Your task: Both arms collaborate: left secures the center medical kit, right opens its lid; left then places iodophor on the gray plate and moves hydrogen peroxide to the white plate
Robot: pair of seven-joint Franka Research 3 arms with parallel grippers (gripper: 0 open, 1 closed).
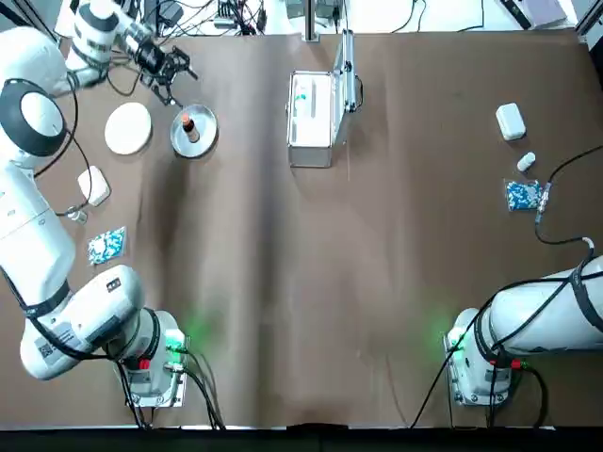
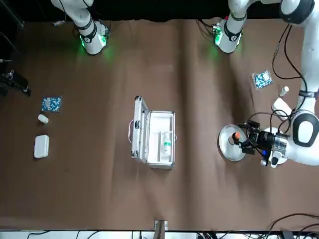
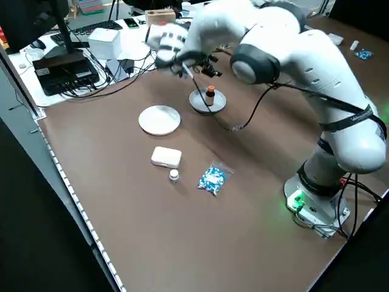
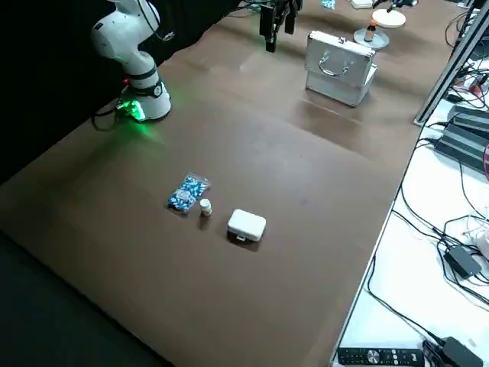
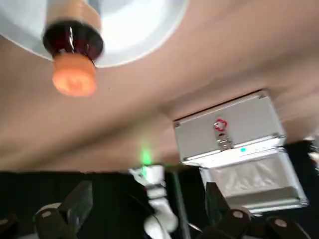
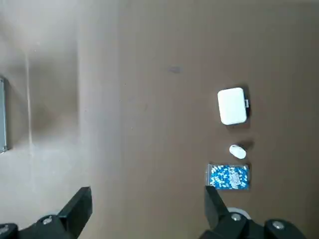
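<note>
The robot's left arm (image 1: 42, 240) is glossy white, with rounded, tube-like segments and dark grey rings at the joints (a black strap wraps one link, pinning a black cable). Its base (image 1: 155, 363) is white, with a green light and a red part beside it. The right arm (image 1: 556, 306) matches: white shell, black cables, green glow. Silver screws dot the black left gripper (image 5: 149, 204).

There is a brown covering (image 1: 254, 358) on the table — it has soft folds, and light shines on it. Beyond its edge stands a white desk (image 3: 55, 91) with a dark monitor (image 3: 45, 27) and cables. Black curtain (image 4: 46, 69) hangs behind.
</note>
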